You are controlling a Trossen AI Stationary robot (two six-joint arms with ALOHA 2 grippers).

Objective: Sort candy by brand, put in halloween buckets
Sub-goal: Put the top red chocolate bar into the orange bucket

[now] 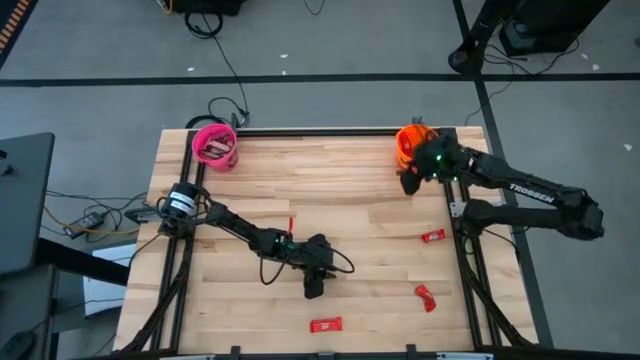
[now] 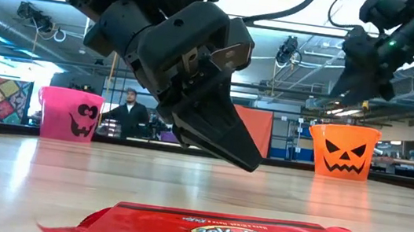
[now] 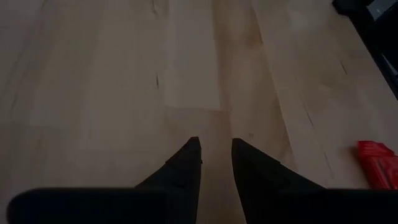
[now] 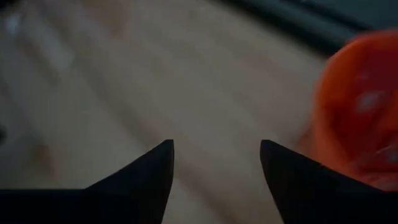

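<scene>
Two buckets: one pink, one orange. Three red candy bars lie loose on the desk.

Buckets at far corners (candy nearer)

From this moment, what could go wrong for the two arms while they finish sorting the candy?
1. The right tool stands open beside the orange bucket; a careless swing could knock the bucket over.
2. The left tool, fingers a narrow gap apart, hangs above bare wood, with the nearest red candy close to the table's front edge; a poor approach might push it off.
</scene>
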